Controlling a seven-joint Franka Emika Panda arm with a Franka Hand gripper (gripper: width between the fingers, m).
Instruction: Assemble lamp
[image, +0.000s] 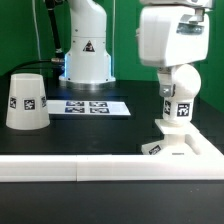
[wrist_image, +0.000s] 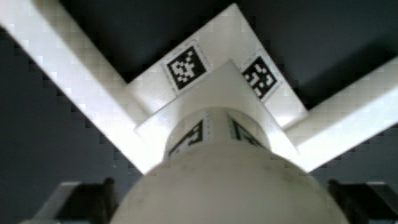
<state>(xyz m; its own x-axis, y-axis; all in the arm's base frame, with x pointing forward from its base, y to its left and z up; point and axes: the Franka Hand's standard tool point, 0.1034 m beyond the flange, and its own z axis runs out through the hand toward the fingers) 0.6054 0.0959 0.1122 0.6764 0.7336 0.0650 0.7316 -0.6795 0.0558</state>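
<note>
the bulb (image: 181, 82) stands upright at the exterior view's right, its ball on top and its neck with a square tag pointing down onto the flat base (image: 186, 148). the lower end of the neck meets the top of the base, but i cannot tell if it is fully seated. the base lies on the black counter (image: 100, 135), pushed in the corner of a white rail (image: 70, 170) that runs along the front and the right side. in the wrist view the bulb (wrist_image: 214, 165) fills the lower part, and behind it the base (wrist_image: 196, 68) shows two tags between the two arms of the rail (wrist_image: 71, 70).

the tool (image: 177, 90) comes from above and is closed on the ball of the bulb; its dark fingers (wrist_image: 71, 203) sit against both sides.

the shade (image: 27, 100) stands apart on the counter at the exterior view's left, wide end down. between them, further back, lies the marker board (image: 90, 106), in front of the foot of the arm (image: 86, 45).
</note>
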